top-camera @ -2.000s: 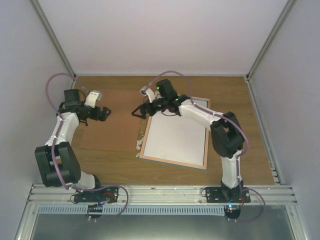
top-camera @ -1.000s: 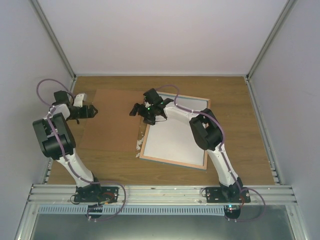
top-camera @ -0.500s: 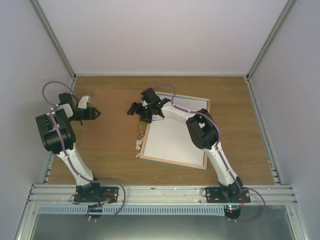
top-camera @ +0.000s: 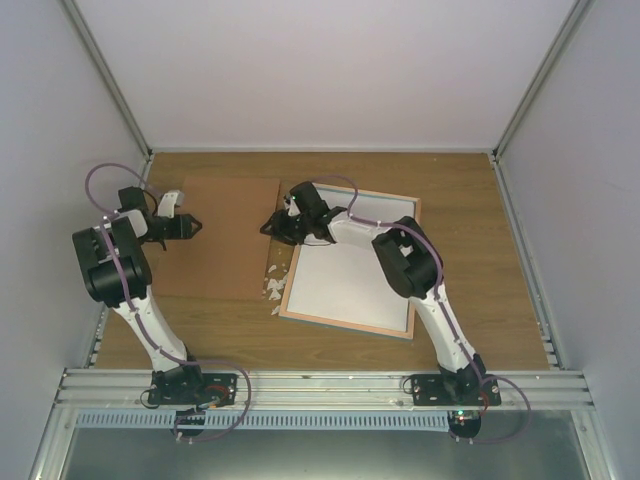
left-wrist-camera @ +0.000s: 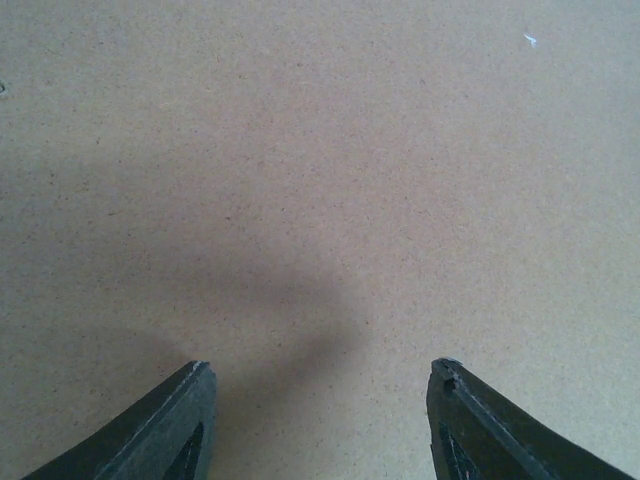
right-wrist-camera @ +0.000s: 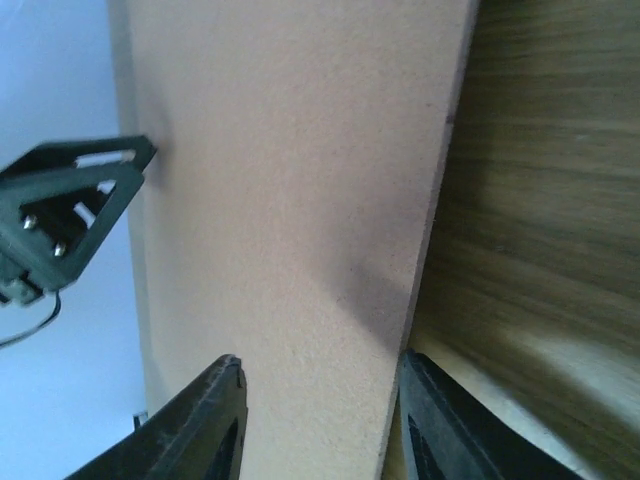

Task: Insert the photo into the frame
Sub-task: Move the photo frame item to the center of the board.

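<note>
**Overhead view.** The frame (top-camera: 345, 325) lay flat on the table (top-camera: 480, 300), right of centre, with a cream sheet (top-camera: 350, 270) filling it. Beside its near-left corner a flecked strip (top-camera: 273, 285) showed, possibly the photo; this could not be told. To the frame's left lay the brown backing panel (top-camera: 225, 240). The left gripper (top-camera: 190, 227) stood at the panel's left edge, fingers apart over bare board, holding nothing. The right gripper (top-camera: 272, 224) stood at its right edge, fingers parted astride that edge, visibly pinching nothing.
</note>
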Controlling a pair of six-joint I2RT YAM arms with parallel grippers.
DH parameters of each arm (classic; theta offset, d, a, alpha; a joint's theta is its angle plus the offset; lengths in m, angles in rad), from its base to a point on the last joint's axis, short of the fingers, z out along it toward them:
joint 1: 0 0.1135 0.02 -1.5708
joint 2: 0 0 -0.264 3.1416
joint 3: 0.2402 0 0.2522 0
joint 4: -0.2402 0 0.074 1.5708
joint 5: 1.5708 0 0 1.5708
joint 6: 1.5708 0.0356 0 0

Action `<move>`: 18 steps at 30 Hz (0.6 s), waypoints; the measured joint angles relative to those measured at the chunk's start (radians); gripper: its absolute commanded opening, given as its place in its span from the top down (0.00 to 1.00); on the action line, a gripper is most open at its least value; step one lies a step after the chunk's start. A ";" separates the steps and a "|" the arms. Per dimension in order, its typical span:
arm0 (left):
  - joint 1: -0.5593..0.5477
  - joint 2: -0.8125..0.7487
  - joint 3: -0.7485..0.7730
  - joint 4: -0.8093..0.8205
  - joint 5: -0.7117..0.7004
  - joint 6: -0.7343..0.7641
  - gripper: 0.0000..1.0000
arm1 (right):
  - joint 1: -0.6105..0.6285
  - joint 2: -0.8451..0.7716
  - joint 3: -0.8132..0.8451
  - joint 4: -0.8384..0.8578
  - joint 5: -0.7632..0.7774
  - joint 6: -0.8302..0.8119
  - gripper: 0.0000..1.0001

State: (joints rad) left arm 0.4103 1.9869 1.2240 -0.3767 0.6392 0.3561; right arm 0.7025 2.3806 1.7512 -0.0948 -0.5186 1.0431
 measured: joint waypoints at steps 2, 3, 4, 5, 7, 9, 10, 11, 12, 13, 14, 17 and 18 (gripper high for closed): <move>0.000 0.000 -0.001 0.005 0.003 0.002 0.41 | -0.001 -0.013 -0.029 0.043 -0.019 0.007 0.68; 0.000 0.000 -0.001 0.008 0.007 0.003 0.41 | -0.002 -0.022 -0.043 0.064 -0.029 0.009 0.72; 0.000 0.000 -0.001 0.011 0.009 0.003 0.41 | -0.002 -0.032 -0.060 0.087 -0.037 0.014 0.75; 0.000 0.000 -0.001 0.014 0.012 0.003 0.41 | -0.003 -0.040 -0.073 0.107 -0.044 0.013 0.78; 0.002 0.000 0.000 0.020 0.018 0.004 0.41 | -0.007 -0.051 -0.088 0.136 -0.055 0.018 0.83; 0.004 0.000 0.000 0.027 0.024 0.004 0.42 | -0.013 -0.056 -0.098 0.169 -0.064 0.022 0.90; 0.004 0.000 0.000 0.029 0.026 0.005 0.42 | -0.016 -0.056 -0.100 0.179 -0.067 0.022 0.91; 0.004 0.000 0.000 0.032 0.027 0.007 0.42 | -0.018 -0.056 -0.103 0.192 -0.069 0.026 0.92; 0.004 0.000 0.000 0.034 0.027 0.009 0.42 | -0.021 -0.056 -0.105 0.201 -0.071 0.029 0.92; 0.004 0.000 0.000 0.037 0.029 0.011 0.42 | -0.023 -0.056 -0.109 0.214 -0.076 0.029 0.92; 0.004 0.000 0.000 0.037 0.030 0.011 0.42 | -0.025 -0.056 -0.110 0.223 -0.079 0.029 0.92; 0.004 0.000 0.001 0.040 0.030 0.011 0.42 | -0.028 -0.056 -0.110 0.247 -0.093 0.034 0.91; 0.004 0.000 0.001 0.042 0.031 0.011 0.42 | -0.030 -0.056 -0.110 0.259 -0.097 0.037 0.90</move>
State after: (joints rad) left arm 0.4145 1.9869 1.2251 -0.3344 0.6697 0.3676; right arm 0.6727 2.3241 1.6409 0.1638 -0.6159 1.0805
